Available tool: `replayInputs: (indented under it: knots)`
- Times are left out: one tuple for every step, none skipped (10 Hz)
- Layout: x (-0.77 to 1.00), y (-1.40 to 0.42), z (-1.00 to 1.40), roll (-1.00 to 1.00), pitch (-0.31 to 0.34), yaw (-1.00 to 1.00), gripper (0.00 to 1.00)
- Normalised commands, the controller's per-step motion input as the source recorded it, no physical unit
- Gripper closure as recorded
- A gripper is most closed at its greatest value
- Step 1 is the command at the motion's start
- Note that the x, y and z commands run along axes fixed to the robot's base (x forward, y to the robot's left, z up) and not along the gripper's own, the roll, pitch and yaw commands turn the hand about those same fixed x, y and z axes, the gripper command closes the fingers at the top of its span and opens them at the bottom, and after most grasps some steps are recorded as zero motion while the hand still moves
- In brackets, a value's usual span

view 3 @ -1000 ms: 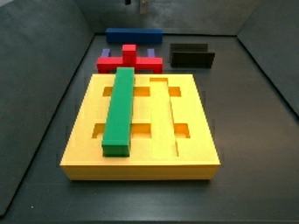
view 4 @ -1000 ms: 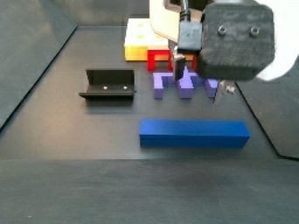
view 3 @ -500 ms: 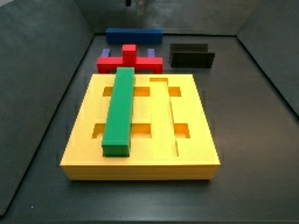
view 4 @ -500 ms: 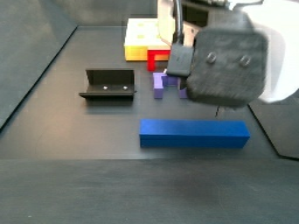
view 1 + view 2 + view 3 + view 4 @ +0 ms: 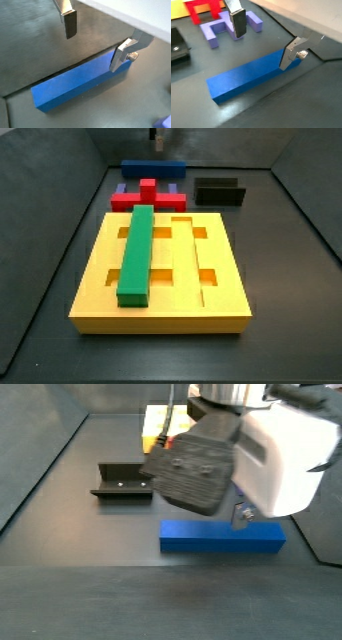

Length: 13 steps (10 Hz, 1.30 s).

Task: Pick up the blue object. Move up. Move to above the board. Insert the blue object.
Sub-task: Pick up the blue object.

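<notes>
Nothing is done yet: the blue bar [image 5: 248,76] lies on the table [image 5: 298,107]. The end effector [image 5: 263,39] hangs above it, spread wide and empty, so grasping, lifting and inserting into the yellow board [image 5: 214,278] all remain.

The end effector [image 5: 264,41] is held above the middle of the blue object [image 5: 244,80], its fingers spread to either side. The blue object [image 5: 155,169] is laid at the worktop's far edge, behind the board [image 5: 94,278]. The fixture [image 5: 221,192] is set at the far right corner.

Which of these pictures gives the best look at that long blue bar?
A wrist view shows the blue object whole, lying on the floor under the open gripper. A side view has the arm covering part of it; in the far side view only a strip shows.
</notes>
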Motion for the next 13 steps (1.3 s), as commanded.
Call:
replayInputs:
  knots:
    - [-0.12, 0.01, -0.36, -0.24, -0.109, -0.54, 0.0]
    - [-0.12, 0.1, -0.35, -0.27, -0.113, -0.52, 0.0]
    - [-0.08, 0.11, -0.31, -0.3, -0.151, -0.5, 0.0]
    - [-0.02, 0.11, -0.24, -0.28, -0.13, -0.46, 0.0]
    - [0.0, 0.02, -0.16, -0.23, -0.096, -0.34, 0.0]
    - [-0.05, 0.0, -0.23, -0.21, -0.139, -0.25, 0.0]
    - [-0.03, 0.0, -0.27, -0.16, -0.147, -0.27, 0.0]
    - [0.0, 0.0, -0.43, 0.0, -0.119, -0.27, 0.0]
    - [0.0, 0.0, -0.43, 0.01, -0.123, -0.22, 0.0]
    - [0.0, 0.0, -0.36, 0.03, -0.106, -0.19, 0.0]
    - [0.0, 0.0, -0.35, 0.06, -0.01, -0.12, 0.0]
    - [0.0, 0.0, -0.35, 0.06, -0.013, -0.11, 0.0]
    - [0.0, 0.0, -0.29, 0.0, -0.036, -0.11, 0.0]
